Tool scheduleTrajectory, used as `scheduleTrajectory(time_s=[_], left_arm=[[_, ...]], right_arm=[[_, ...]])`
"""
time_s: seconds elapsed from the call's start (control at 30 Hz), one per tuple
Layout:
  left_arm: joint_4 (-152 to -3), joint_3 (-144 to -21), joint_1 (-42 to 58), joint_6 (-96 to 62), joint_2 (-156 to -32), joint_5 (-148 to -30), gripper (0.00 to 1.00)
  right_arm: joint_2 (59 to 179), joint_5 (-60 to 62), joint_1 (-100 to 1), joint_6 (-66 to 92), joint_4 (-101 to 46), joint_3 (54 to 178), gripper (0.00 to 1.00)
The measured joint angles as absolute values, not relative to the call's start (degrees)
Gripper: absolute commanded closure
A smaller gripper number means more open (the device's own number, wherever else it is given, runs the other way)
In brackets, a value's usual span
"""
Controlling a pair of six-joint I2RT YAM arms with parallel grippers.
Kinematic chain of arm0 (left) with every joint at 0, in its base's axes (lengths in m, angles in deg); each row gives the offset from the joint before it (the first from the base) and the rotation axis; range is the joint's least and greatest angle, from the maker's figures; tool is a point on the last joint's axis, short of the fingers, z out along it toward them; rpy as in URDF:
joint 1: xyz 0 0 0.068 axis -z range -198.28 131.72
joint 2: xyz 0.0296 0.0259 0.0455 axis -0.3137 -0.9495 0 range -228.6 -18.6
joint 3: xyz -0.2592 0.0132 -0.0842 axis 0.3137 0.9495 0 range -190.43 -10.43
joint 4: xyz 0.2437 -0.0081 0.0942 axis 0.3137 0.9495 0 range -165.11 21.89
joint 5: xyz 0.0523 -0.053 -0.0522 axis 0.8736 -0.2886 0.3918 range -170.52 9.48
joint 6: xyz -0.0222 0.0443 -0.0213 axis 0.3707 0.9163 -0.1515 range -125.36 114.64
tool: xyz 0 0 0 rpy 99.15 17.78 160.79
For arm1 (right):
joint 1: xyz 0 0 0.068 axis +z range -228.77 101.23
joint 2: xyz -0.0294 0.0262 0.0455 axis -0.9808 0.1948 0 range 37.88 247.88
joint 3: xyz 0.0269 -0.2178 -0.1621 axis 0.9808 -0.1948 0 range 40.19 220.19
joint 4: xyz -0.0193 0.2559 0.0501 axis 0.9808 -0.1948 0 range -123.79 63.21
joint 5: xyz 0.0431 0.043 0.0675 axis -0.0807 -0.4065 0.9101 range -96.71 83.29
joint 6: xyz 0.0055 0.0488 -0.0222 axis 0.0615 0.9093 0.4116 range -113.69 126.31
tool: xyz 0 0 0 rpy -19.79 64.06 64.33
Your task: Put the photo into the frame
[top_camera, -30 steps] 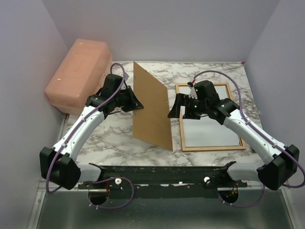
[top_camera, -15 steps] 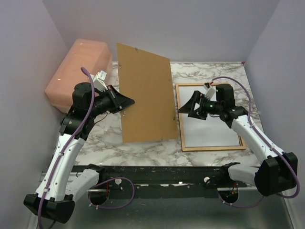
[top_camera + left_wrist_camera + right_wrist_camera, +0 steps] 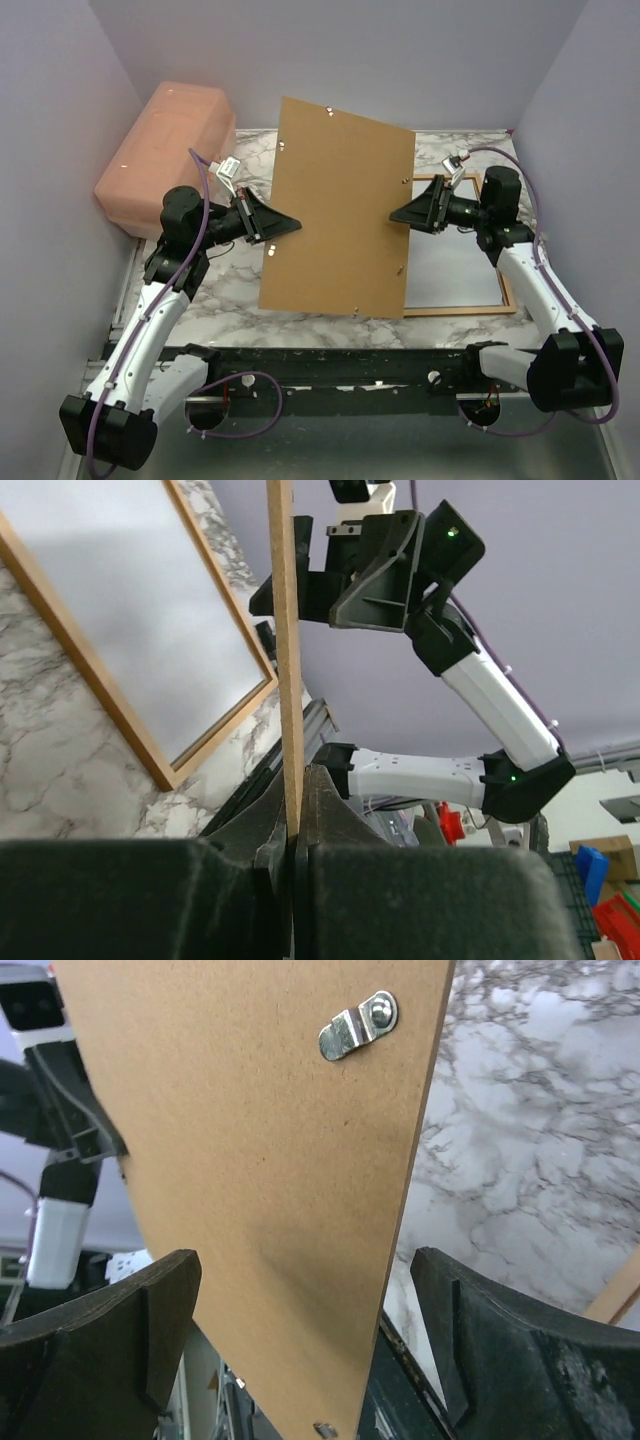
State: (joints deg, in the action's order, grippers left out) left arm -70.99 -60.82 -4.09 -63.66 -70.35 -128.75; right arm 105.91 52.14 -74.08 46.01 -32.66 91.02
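While flat, frame (image 3: pixel 460 311) below right gripper (image 3: pixel 398 214)

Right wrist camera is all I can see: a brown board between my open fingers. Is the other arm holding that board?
Observer: Yes. The left gripper is shut on the opposite edge of the board, holding it up.
Operator: Where is the frame?
Observer: The frame lies flat on the table, beneath the right gripper. From above, the board hides its left side.
Operator: Any photo around?
Observer: No photo shows in any view.
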Motion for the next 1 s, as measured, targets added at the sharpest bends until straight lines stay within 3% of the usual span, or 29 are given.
scheduleTrajectory(time_s=[0.1, 0.4, 0.57, 0.9, 1.0], left_arm=[[-75.6, -59.6, -4.2, -66.2, -70.3, -130.5, 1.00], [-84.8, -57.3, -5.7, -69.8, -68.5, -131.4, 1.00], [-88.9, -56.0, -6.3, -72.1, -68.5, -131.9, 1.00], [-94.4, -54.9, -6.3, -75.4, -69.8, -133.6, 1.00], [-95.3, -54.6, -6.3, -76.0, -70.3, -134.0, 1.00]], right_arm=[[105.3, 55.8, -74.8, 49.4, -27.6, 90.0, 0.19], [101.1, 62.5, -75.2, 71.8, -0.1, 85.0, 0.34], [101.2, 63.4, -75.9, 83.0, 12.8, 84.2, 0.55], [101.2, 65.6, -76.0, 91.5, 21.1, 84.1, 0.54], [101.2, 66.1, -76.0, 92.1, 21.6, 84.2, 0.62]])
